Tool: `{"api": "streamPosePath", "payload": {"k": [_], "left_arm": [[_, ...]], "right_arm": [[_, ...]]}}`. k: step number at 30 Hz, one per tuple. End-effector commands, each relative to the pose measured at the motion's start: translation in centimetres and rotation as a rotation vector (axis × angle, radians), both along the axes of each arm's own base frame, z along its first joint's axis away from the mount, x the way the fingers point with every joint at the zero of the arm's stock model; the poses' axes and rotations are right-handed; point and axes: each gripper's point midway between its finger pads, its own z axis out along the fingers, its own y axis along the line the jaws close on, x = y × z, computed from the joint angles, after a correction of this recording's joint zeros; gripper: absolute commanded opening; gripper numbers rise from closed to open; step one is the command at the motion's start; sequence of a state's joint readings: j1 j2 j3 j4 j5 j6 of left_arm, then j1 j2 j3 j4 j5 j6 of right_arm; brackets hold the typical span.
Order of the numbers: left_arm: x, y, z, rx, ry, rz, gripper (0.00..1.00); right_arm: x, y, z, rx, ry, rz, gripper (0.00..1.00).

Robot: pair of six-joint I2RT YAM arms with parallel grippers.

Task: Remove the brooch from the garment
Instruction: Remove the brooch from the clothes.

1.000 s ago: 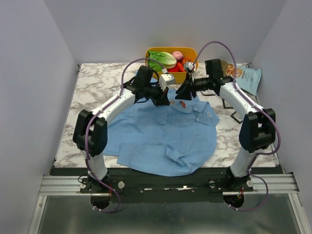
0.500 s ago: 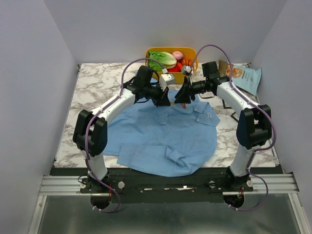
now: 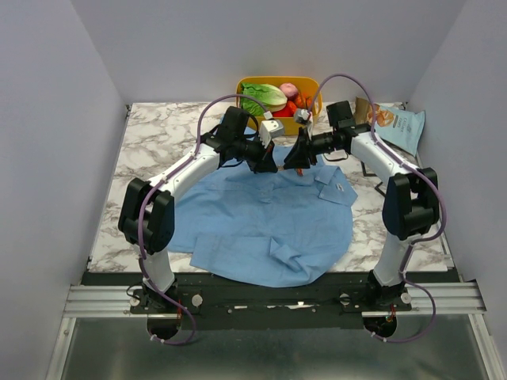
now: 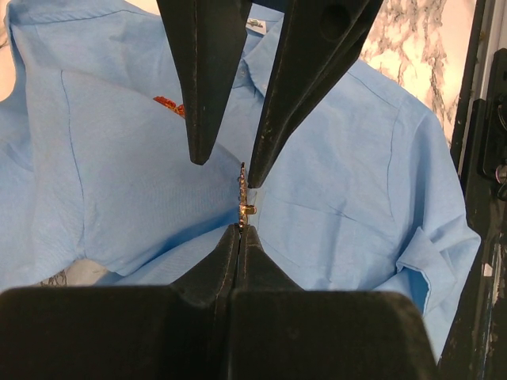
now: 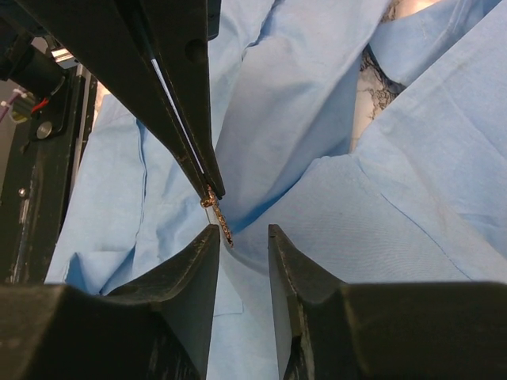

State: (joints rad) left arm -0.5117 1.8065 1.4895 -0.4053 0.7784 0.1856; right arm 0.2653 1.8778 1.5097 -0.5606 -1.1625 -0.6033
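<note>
The garment (image 3: 261, 218) is a light-blue shirt spread over the table (image 3: 150, 146). The garment (image 4: 119, 158) fills the left wrist view, and the garment (image 5: 380, 222) fills the right wrist view. The brooch (image 4: 243, 194) is a tiny gold-tan piece standing edge-on above the cloth. My left gripper (image 4: 240, 227) is shut, pinching the brooch's near end. In the right wrist view the brooch (image 5: 219, 215) hangs from those shut tips. My right gripper (image 5: 242, 233) is open around its free end, which lies close to one finger (image 5: 204, 245). From above, left gripper (image 3: 274, 165) and right gripper (image 3: 291, 164) meet tip to tip near the collar.
A brighter red-orange ornament (image 4: 168, 103) stays pinned on the shirt beyond the grippers. A yellow basket (image 3: 246, 82) of vegetables stands at the back edge. A snack bag (image 3: 400, 127) lies at the back right. Bare marble shows left of the shirt.
My right gripper has moved down a little beside the left gripper's tips and its jaws have narrowed. The red-orange ornament still shows in the top view. The left arm has stayed still.
</note>
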Motion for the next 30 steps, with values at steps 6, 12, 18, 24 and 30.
{"api": "streamPosePath", "payload": {"k": [6,12,18,24,30], "left_arm": [[-0.5,-0.4,1.2,-0.039,-0.013,-0.023,0.0],[-0.3,-0.5,1.1,-0.038,-0.008,-0.015,0.0],[0.1,-0.4,0.8,-0.024,-0.006,0.0,0.13],[0.8,0.2,0.0,0.017,-0.019,0.032,0.51],[1.5,0.8,-2.4,0.08,-0.03,0.051,0.61]], "right_arm": [[-0.3,0.1,0.1,0.012,0.022,0.041,0.26],[-0.5,0.2,0.4,0.026,0.022,0.054,0.01],[-0.1,0.1,0.5,0.001,0.0,0.028,0.01],[1.3,-0.9,0.1,-0.084,-0.047,-0.066,0.01],[1.9,-2.0,-0.4,-0.162,-0.08,-0.142,0.01]]}}
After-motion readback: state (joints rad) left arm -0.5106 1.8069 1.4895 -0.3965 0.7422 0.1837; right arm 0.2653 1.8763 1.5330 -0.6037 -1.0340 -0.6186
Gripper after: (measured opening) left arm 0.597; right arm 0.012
